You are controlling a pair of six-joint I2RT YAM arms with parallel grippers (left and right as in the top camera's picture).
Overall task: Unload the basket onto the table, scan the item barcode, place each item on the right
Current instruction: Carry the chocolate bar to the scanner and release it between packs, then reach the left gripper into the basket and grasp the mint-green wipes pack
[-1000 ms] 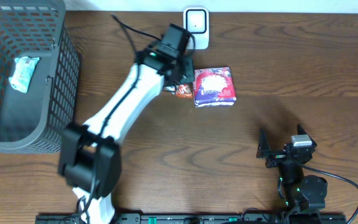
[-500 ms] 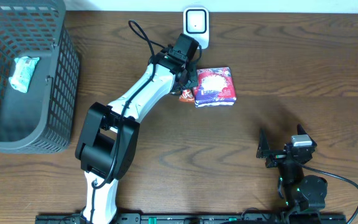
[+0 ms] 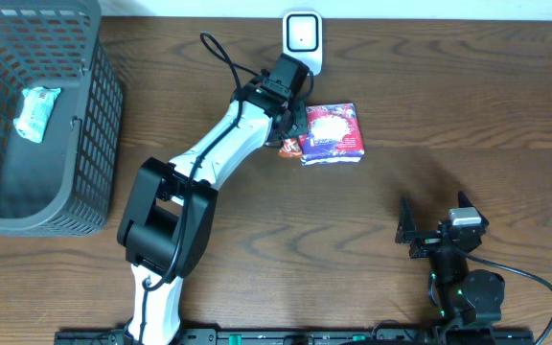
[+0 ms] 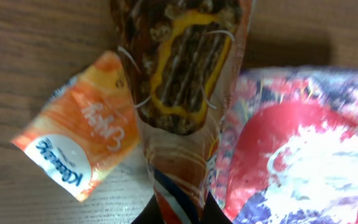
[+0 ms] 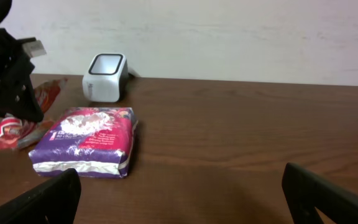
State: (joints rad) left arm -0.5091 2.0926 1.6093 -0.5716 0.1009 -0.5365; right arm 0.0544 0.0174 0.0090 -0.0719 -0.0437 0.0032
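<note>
My left gripper [image 4: 180, 215] is shut on the lower end of a brown and orange snack bar wrapper [image 4: 185, 81], which it holds tilted up off the table. An orange packet [image 4: 82, 134] lies below to its left and a purple and red package [image 4: 303, 149] below to its right. In the overhead view the left gripper [image 3: 290, 123] sits just left of the purple package [image 3: 331, 134], below the white scanner [image 3: 302, 36]. My right gripper [image 5: 188, 199] stands open near the table's front, empty, facing the scanner [image 5: 106, 76] and the package [image 5: 86, 140].
A grey basket [image 3: 94, 125] stands at the far left with a pale packet [image 3: 36, 110] inside. The left arm [image 3: 209, 163] stretches diagonally across the table's middle. The right arm's base [image 3: 468, 292] is at the front right.
The left arm has swung and twisted a little to the right over the items early in the second. The snack bar has come down with the left gripper; the other items and the right arm have stayed put.
</note>
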